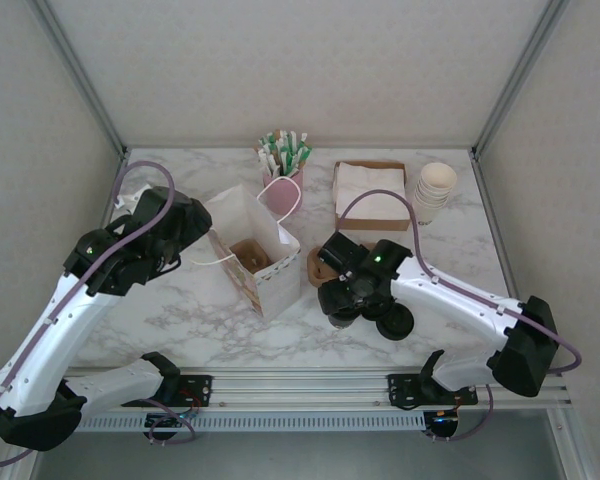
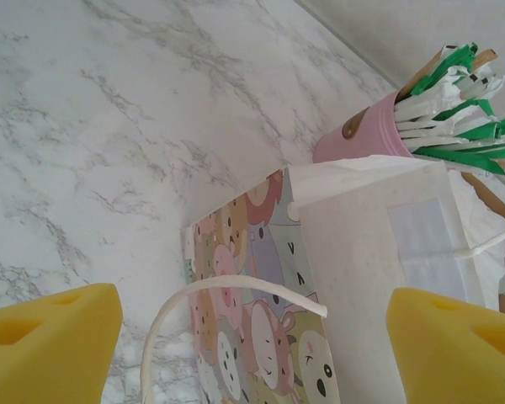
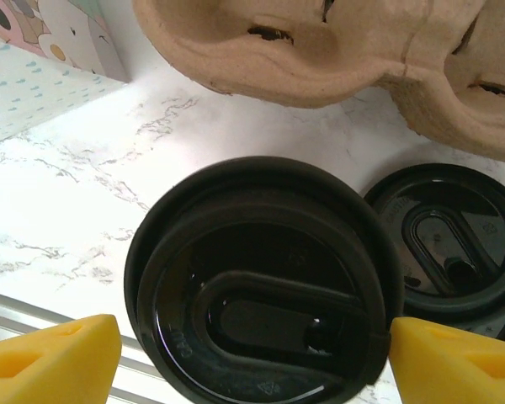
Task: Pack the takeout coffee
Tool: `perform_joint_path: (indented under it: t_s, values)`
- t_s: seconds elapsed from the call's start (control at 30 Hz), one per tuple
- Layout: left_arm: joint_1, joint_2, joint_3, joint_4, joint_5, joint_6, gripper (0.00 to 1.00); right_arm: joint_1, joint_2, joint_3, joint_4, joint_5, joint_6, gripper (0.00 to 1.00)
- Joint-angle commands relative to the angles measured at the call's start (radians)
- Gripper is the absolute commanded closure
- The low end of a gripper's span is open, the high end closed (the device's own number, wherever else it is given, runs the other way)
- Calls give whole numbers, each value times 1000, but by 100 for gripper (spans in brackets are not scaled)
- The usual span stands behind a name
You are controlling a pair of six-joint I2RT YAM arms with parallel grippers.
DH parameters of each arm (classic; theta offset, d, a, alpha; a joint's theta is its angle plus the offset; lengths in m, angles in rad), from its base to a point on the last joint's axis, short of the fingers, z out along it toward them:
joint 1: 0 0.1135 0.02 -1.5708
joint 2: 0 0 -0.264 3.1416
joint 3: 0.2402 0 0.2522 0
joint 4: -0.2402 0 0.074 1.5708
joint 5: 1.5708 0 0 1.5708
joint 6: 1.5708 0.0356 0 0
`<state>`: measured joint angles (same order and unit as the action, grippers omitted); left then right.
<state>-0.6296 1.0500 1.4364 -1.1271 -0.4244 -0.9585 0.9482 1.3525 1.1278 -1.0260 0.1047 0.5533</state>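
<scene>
Right wrist view: right gripper point(image 3: 254, 358) jaws spread astride the black lid point(image 3: 261, 278); centre them, then squeeze gently across its rim.

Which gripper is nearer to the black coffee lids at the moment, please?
Right. The right gripper has its fingers on either side of a black lid. The left gripper is on the far side of the paper bag, facing it.

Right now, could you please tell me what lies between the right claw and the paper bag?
A brown cup carrier lies between them, as the top external view shows.
</scene>
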Motion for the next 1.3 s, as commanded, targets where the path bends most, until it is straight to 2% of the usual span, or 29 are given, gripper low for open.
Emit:
perform_joint_path:
  t_s: [0.0, 0.53, 1.03, 1.2, 1.27]
  values:
    - [-2, -9, -18, -28, 5, -18, 18, 12, 18, 23, 9, 25, -11, 18]
    - [-2, -24, -21, -26, 2, -28, 19, 17, 22, -7, -5, 61, -8, 19]
    - [-2, -23, -18, -20, 5, -34, 19, 20, 56, -41, 22, 40, -7, 18]
    - [-2, -18, -12, -16, 3, -30, 19, 20, 63, -45, 28, 36, -12, 20]
    - [-2, -15, 4, -17, -4, -24, 19, 21, 63, -39, 21, 38, -16, 24]
